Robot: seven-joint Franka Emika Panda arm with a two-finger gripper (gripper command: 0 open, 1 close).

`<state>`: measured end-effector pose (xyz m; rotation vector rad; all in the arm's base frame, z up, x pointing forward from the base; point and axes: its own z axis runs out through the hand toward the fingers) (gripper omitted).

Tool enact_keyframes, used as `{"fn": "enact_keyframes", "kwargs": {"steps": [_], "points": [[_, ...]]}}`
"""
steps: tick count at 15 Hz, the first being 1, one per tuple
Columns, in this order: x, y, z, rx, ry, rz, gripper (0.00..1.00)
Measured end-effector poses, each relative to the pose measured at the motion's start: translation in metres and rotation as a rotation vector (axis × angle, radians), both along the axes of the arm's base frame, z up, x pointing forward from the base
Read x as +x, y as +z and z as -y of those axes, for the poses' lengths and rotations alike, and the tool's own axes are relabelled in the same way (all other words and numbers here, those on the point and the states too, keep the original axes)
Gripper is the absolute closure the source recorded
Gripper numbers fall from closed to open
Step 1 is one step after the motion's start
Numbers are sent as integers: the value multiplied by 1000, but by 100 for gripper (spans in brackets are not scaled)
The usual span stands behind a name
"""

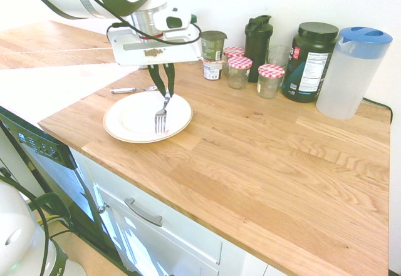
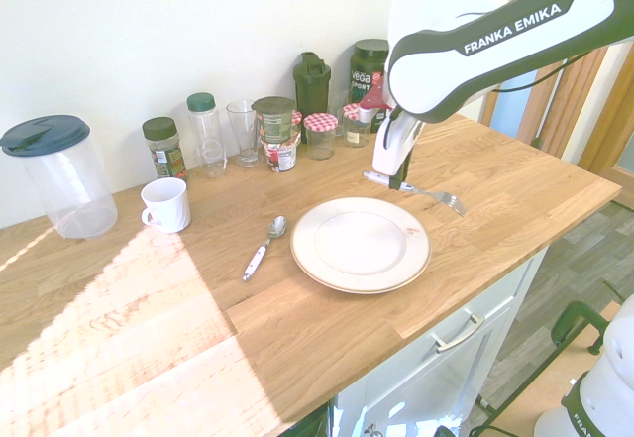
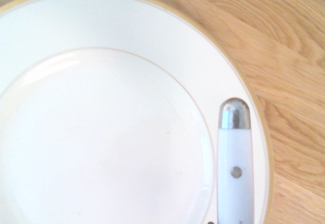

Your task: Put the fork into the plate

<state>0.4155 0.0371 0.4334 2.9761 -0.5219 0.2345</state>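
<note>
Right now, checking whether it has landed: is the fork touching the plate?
Apart. The second exterior view shows the fork hanging from the shut jaws, with bare countertop between it and the plate.

White fork handle [image 3: 235, 168] over plate rim [image 3: 223, 76]

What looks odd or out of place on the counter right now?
Nothing spilled or broken. The fork is held in the shut gripper above the plate, not yet lying in it. A spoon lies loose on the counter beside the plate.
</note>
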Motion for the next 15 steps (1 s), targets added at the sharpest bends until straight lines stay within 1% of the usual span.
{"fn": "enact_keyframes", "kwargs": {"steps": [4,7,11,15], "points": [[14,-8,-50,-44,19,-29,100],[34,-20,-73,-57,33,-59,100],[52,-36,-83,-55,34,-92,100],[57,-45,-76,-48,21,-111,100]]}}
